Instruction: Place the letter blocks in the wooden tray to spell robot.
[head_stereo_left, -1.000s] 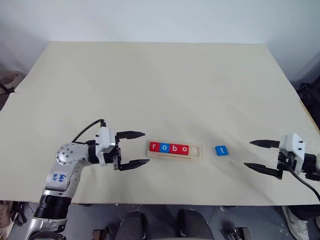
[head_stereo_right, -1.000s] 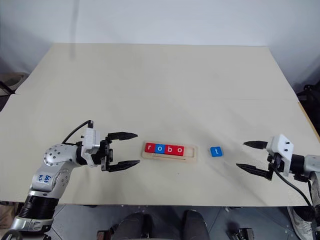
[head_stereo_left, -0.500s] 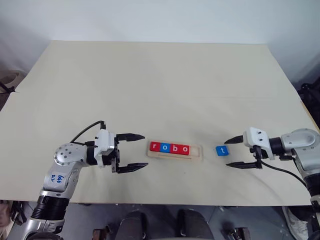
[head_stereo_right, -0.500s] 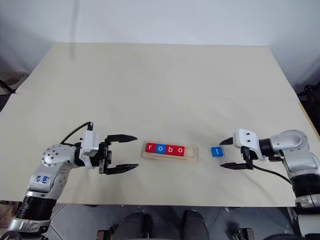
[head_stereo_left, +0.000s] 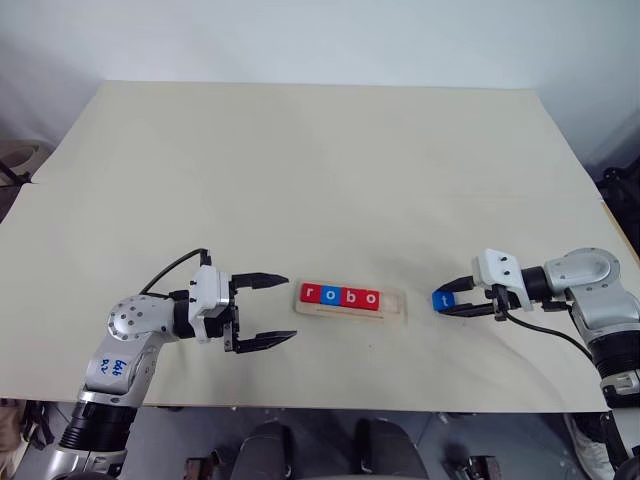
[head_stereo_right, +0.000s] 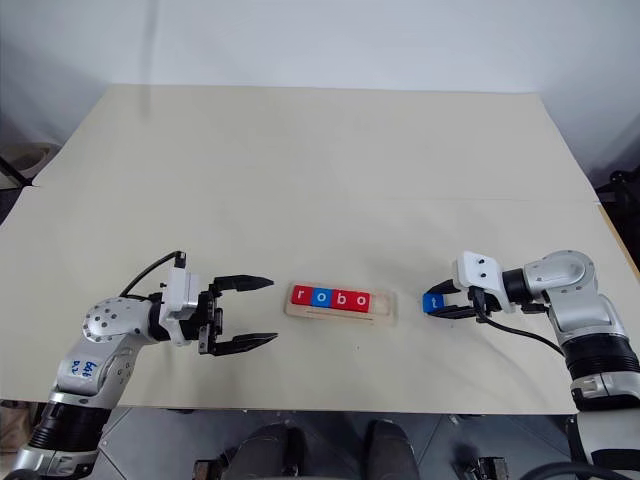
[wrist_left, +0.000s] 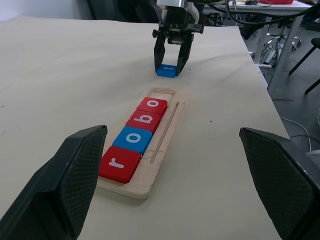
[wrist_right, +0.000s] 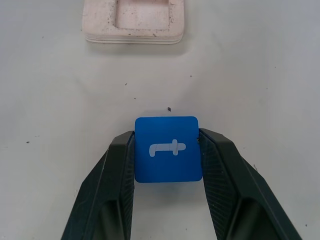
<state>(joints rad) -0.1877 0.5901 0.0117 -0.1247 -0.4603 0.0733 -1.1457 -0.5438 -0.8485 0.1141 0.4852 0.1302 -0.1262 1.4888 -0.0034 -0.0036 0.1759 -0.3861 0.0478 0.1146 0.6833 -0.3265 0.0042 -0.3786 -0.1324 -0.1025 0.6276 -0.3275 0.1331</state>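
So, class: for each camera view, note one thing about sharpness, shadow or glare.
Left wrist view: the left gripper's fingers are blurred dark masses, while the letter blocks read sharply. Right wrist view: the blue t block is crisp, no glare, with faint shadow between the fingers. Head views: flat, even light; soft shadows under the grippers on the table.

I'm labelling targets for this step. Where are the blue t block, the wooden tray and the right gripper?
blue t block (wrist_right: 168, 149): right wrist view, top face.
wooden tray (wrist_right: 134, 36): right wrist view, near end rim.
right gripper (head_stereo_left: 452, 301): left eye view, between its fingertips.
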